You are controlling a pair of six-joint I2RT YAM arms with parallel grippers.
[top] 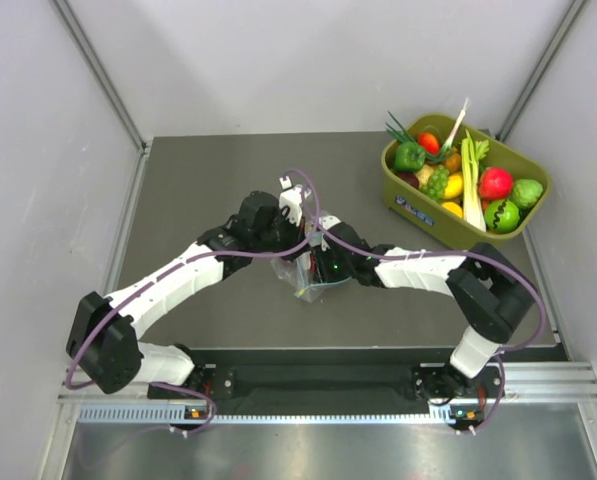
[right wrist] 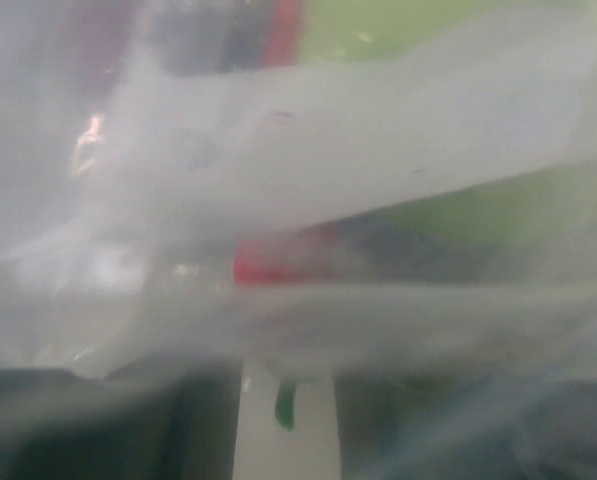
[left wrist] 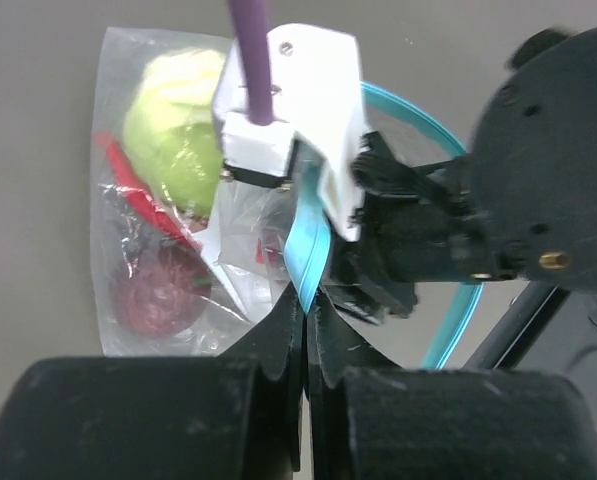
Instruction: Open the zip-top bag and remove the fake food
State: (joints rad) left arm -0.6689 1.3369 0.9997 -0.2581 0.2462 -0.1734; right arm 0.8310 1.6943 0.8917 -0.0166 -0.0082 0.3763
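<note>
Zip-top bag (right wrist: 358, 150) fogs R wrist view; fake food (right wrist: 268, 262) blurred.

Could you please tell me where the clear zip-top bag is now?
In the top view, the clear crinkly plastic zip-top bag lies centrally on the grey table, left of the olive-green plastic tub; the left pincer pinches its teal zip strip.

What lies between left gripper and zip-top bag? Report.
Nothing: left gripper pinches the zip-top bag by its teal zip strip; left wrist view shows it.
</note>
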